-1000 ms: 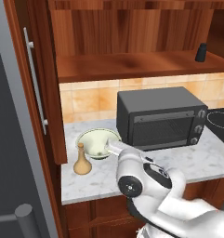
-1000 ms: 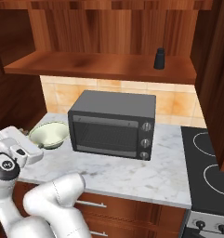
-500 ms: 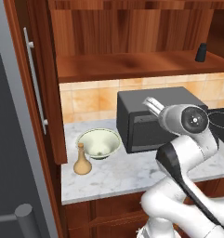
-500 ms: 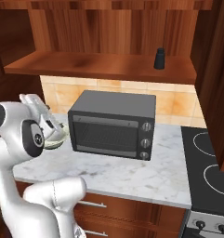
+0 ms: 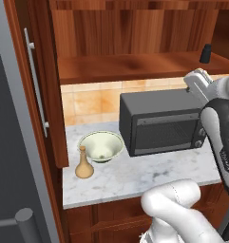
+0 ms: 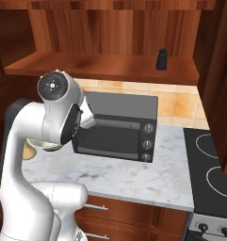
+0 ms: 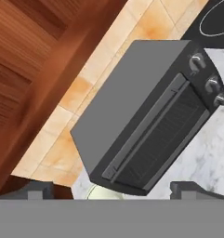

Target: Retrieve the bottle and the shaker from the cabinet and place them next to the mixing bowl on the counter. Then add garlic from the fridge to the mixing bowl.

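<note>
Here, in the left base view, the tan bottle (image 5: 84, 163) stands on the marbled counter (image 5: 135, 178), just beside the cream-green mixing bowl (image 5: 102, 146). A black toaster oven (image 5: 161, 124) sits to the bowl's right. Above it, the black shaker (image 5: 205, 53) stands on the open cabinet (image 5: 130, 65) shelf, at its right end. The grey fridge (image 5: 14, 156) fills the left edge.

From the right base view, the white arm rises in front of the oven's (image 6: 117, 128) left end, and the shaker (image 6: 161, 59) stands on the shelf beyond. A black cooktop (image 6: 211, 174) lies to the right.

In the hand view, the gripper (image 7: 114, 191) hangs over the oven (image 7: 146, 125) with its jaws spread wide, holding nothing. A sliver of the bowl's (image 7: 104, 194) rim shows between the fingertips.
</note>
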Tool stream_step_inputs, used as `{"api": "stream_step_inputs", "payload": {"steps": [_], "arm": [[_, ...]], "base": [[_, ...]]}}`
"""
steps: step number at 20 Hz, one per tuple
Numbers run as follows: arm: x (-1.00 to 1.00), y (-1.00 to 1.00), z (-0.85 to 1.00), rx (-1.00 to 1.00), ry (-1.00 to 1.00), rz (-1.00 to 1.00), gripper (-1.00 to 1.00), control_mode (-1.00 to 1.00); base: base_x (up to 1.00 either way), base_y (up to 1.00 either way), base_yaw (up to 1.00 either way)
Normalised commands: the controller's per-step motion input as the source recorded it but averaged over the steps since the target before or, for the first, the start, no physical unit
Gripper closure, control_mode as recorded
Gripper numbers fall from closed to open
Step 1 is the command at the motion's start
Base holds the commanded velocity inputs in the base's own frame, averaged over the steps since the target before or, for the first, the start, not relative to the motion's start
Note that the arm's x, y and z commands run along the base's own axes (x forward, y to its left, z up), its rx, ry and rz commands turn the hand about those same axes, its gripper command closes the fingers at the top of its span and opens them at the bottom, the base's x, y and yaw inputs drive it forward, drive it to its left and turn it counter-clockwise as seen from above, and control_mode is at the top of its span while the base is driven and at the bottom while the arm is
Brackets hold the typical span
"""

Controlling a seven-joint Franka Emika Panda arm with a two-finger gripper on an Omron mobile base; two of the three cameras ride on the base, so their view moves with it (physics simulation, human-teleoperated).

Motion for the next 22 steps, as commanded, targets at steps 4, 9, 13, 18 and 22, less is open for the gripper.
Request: {"api": "stream_step_inputs", "payload": {"steps": [4,9,13,18,22], "arm": [[0.0,-0.47,0.68,0.04,0.01,0.04,-1.0,-1.0],[0.0,-0.07,0.39,-0.27,0.01,-0.01,-1.0,-1.0],[0.03,-0.11,0.05,-0.42,0.0,0.0,-1.0,-1.0],[0.0,-0.43,0.0,-0.38,0.0,0.0,-1.0,-1.0],[0.11,-0.53,0.0,-0.21,-0.02,0.01,-1.0,-1.0]], "base": [[0.0,0.0,0.0],[0.0,0.0,0.0],[0.0,0.0,0.0],[0.0,0.0,0.0],[0.0,0.0,0.0]]}}
